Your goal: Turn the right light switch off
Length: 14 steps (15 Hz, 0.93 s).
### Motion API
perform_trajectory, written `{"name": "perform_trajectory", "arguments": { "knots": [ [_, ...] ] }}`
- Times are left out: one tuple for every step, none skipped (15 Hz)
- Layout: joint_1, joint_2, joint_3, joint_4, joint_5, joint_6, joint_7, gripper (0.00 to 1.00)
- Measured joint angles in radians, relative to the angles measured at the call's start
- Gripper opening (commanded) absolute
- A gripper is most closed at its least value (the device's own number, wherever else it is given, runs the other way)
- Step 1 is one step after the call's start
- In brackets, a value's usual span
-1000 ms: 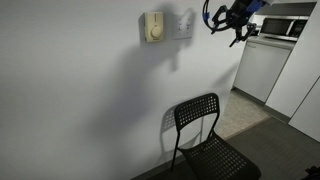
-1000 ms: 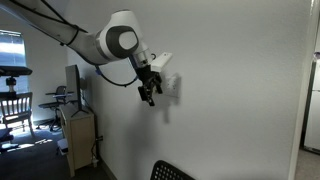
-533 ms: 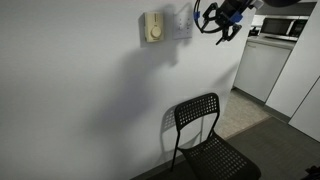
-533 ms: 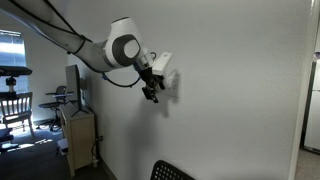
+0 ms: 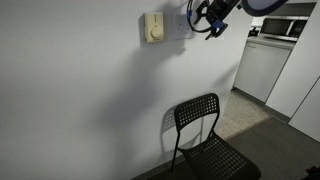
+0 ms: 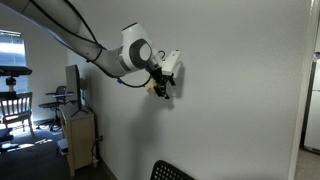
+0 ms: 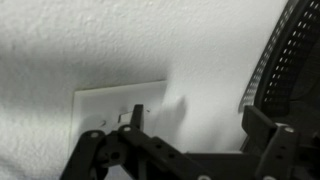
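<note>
The white square switch plate (image 7: 122, 103) is on the white wall; in the wrist view it fills the lower left, with small rockers near its bottom edge. In an exterior view it (image 5: 181, 23) sits right of a cream box with a round dial (image 5: 153, 27). My gripper (image 5: 205, 20) is close to the wall by the plate's right edge, fingers spread apart and empty. One finger tip (image 7: 135, 118) lies over the plate's rockers; it does not touch them yet. In the other exterior view the gripper (image 6: 165, 84) is near the wall and hides the plate.
A black mesh chair (image 5: 208, 140) stands on the floor below the switch. A white cabinet and counter (image 5: 265, 62) are off to the side. A desk with a chair (image 6: 14, 105) and a small cabinet (image 6: 80, 135) stand by a window.
The gripper has moved toward the wall and the switch plate, from a short way off to just short of it. Its fingers stay spread.
</note>
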Motion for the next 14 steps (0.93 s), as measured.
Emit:
{"name": "perform_trajectory", "arguments": {
  "knots": [
    [-0.001, 0.024, 0.006, 0.032, 0.000, 0.000, 0.006, 1.00],
    [-0.001, 0.047, 0.013, 0.062, 0.001, 0.000, 0.010, 1.00],
    [-0.002, 0.064, 0.019, 0.083, 0.001, 0.000, 0.014, 1.00],
    [-0.003, 0.073, 0.024, 0.098, 0.001, -0.007, 0.020, 1.00],
    [-0.004, 0.073, 0.027, 0.101, 0.001, -0.011, 0.026, 1.00],
    [-0.006, 0.074, 0.029, 0.102, 0.001, -0.013, 0.032, 1.00],
    [-0.007, 0.074, 0.031, 0.104, 0.001, -0.017, 0.037, 1.00],
    [-0.009, 0.075, 0.033, 0.109, 0.003, -0.026, 0.040, 1.00],
    [-0.009, 0.077, 0.036, 0.116, 0.008, -0.045, 0.041, 1.00],
    [-0.011, 0.081, 0.041, 0.127, 0.017, -0.066, 0.041, 1.00],
    [-0.014, 0.087, 0.047, 0.138, 0.030, -0.090, 0.041, 1.00],
    [-0.018, 0.095, 0.054, 0.148, 0.045, -0.115, 0.040, 1.00],
    [-0.021, 0.105, 0.061, 0.153, 0.058, -0.135, 0.038, 1.00],
    [-0.024, 0.107, 0.065, 0.160, 0.070, -0.145, 0.038, 1.00]
  ]
}}
